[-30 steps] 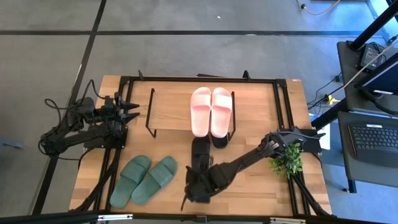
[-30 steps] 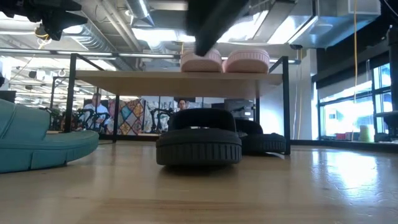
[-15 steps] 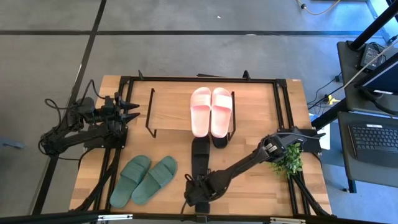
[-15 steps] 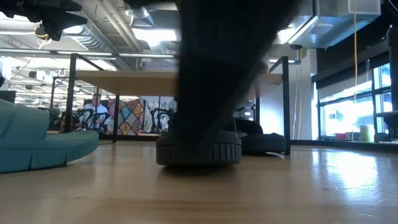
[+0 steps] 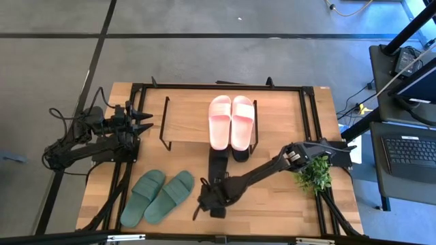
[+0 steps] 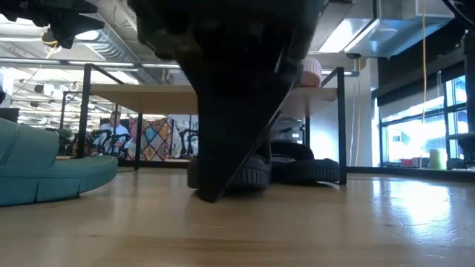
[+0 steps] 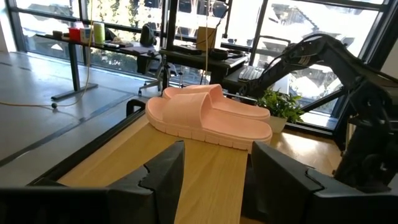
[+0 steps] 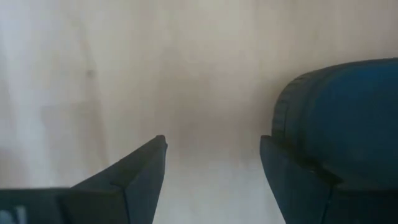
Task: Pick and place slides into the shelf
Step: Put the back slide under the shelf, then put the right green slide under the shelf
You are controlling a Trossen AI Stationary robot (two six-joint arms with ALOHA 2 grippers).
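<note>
Fingers of the right gripper stood apart, with bare tabletop showing between them in the right wrist view, and they held nothing; one finger sat just beside the rounded edge of the near black slide, though whether it actually touched the rubber could not be told. From above, that gripper hung low over the table at the front end of the near black slide, between it and the dark green slides, with the right arm stretched in from the side where a small potted plant stood. In the low view the gripper's dark bulk filled the middle of the picture and came down close to the wood right in front of the black slide, hiding most of it. The other black slide lay partly under the shelf, just beside the first. The pale pink slides rested side by side on top of the shelf board, toward its right end (the left wrist view looked straight at them across the board). The dark green pair lay together on the table at the front left, well apart from the shelf. The left gripper waited beside the left end of the shelf, its fingers spread and empty.
</note>
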